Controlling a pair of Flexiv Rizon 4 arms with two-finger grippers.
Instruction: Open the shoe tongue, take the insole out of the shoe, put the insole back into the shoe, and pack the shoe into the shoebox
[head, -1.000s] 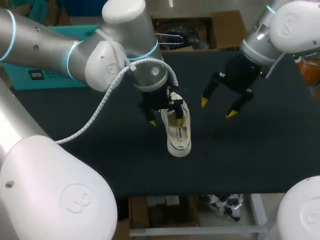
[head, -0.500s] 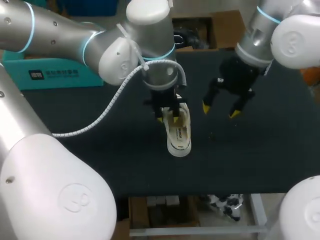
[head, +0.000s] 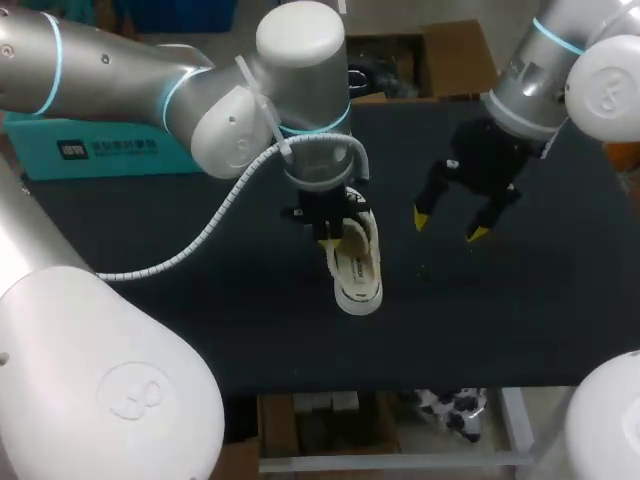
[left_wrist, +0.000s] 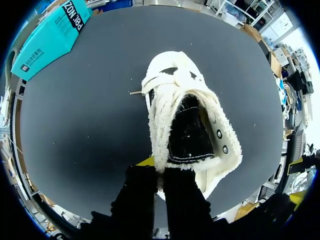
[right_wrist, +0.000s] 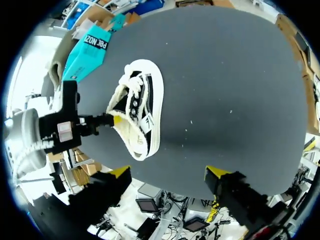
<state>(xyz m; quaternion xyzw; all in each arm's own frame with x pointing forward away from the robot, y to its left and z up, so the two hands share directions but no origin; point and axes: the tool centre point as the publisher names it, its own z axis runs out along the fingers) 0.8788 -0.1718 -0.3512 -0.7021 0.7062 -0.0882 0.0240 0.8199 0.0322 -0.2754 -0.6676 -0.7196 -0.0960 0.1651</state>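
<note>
Left wrist view: my left tool (left_wrist: 160, 175) has its two fingers drawn together, clamped on the fleecy rim of the shoe (left_wrist: 190, 120), with one yellow tip showing against the fleece. The shoe is white with a pale fleece lining and a dark inside, and two small metal eyelets (left_wrist: 221, 141) sit on its side. It lies on the dark desk (left_wrist: 85, 125), toe pointing away from my tool.

In the head view my left tool (head: 335, 226) is at the shoe's (head: 357, 268) far end, near the middle of the desk (head: 520, 320). My right tool (head: 449, 226) hangs over bare desk just beside the shoe, fingers spread wide apart, holding and touching nothing.

The right wrist view shows the same: my right tool (right_wrist: 168, 172) is wide open, the shoe (right_wrist: 142, 112) lies ahead of it on the desk (right_wrist: 225, 75), and my left tool (right_wrist: 114, 120) pinches the fleece.

One shoe and one teal shoebox (head: 100, 150) are in view. The shoebox (left_wrist: 50, 40) stands open at the desk's far left corner, well apart from the shoe, with white print on its side (right_wrist: 95, 47). A small mark inside the shoe is too small to read.
</note>
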